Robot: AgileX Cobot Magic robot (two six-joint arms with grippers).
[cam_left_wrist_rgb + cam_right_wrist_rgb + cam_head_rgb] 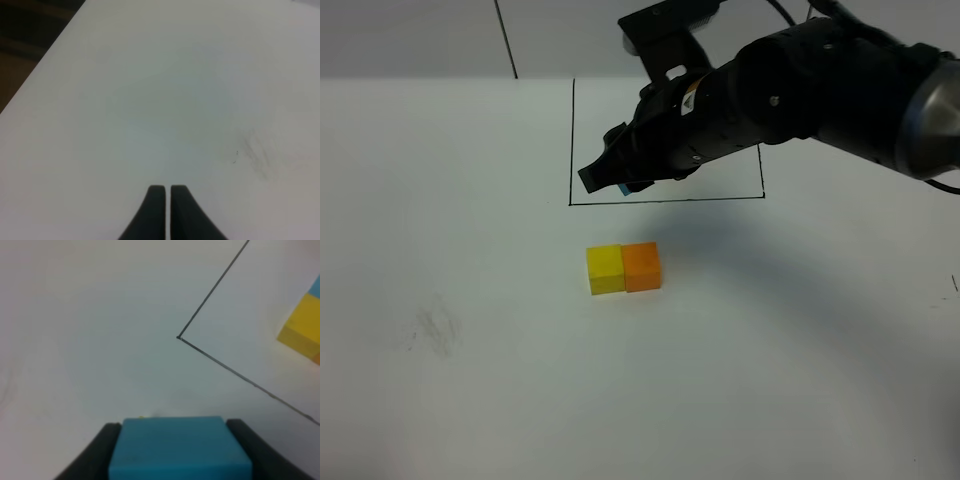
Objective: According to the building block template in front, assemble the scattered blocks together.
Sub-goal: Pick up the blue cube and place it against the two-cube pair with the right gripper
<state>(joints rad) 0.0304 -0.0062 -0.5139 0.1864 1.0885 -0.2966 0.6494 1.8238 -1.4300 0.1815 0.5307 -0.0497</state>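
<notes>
Blue block (177, 447) in right pincer (172, 432), template (302, 325) wrist-view only

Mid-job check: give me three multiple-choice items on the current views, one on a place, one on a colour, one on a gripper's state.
1. Where is the orange cube?
A. touching the yellow cube, side by side
B. stacked on the yellow cube
C. far from the yellow cube

2. What colour is the block in the right gripper?
A. orange
B. blue
C. yellow

3. How is the left gripper?
A. wide open
B. shut on a cube
C. shut, empty

Answers:
1 A, the two cubes sit flush together outside the drawn frame.
2 B, the right wrist view shows a blue block held.
3 C, its jaws are together with nothing between.
</notes>
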